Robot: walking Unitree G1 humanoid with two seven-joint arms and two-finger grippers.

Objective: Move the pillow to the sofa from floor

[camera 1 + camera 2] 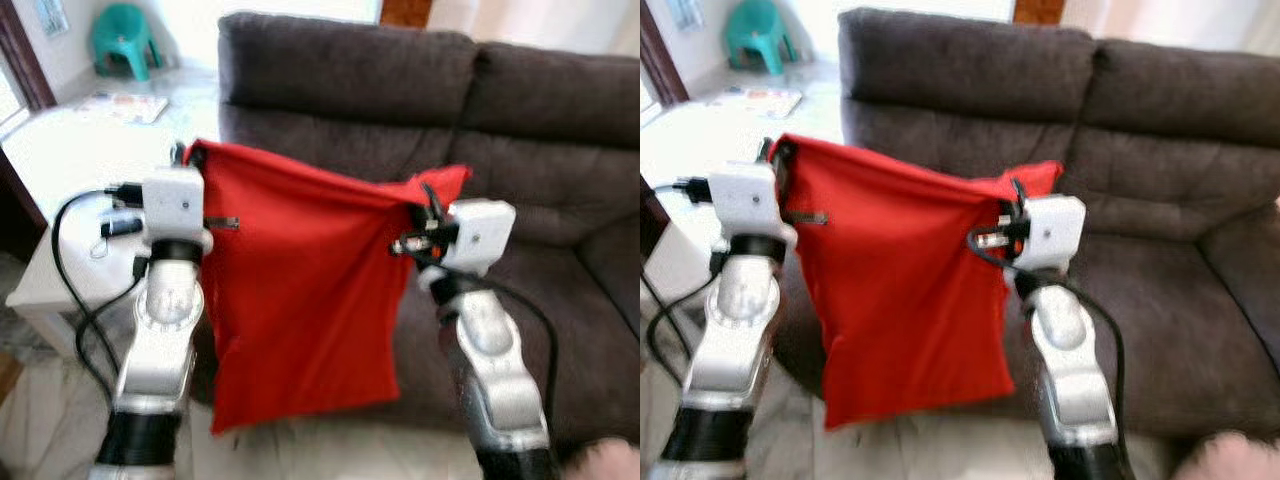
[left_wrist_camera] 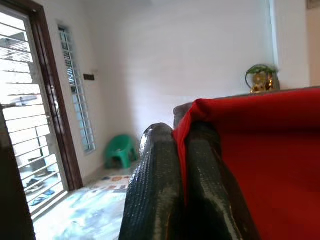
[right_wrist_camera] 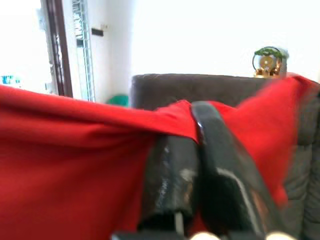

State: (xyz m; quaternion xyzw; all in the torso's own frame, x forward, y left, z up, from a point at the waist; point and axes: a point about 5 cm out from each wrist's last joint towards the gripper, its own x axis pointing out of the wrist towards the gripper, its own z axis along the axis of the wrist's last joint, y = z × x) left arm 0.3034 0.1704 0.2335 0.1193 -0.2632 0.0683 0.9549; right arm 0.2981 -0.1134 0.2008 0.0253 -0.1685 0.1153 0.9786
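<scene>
The red pillow [image 1: 300, 300] hangs at the centre of the frame, in front of the sofa [image 1: 520, 120]. The left gripper [image 2: 182, 165] and right gripper [image 3: 197, 150] each pinch an upper corner, likely so it clears the floor and seat.

Smooth red cloth pillow [image 1: 300, 290], matt brown fabric sofa [image 1: 540, 130].
</scene>
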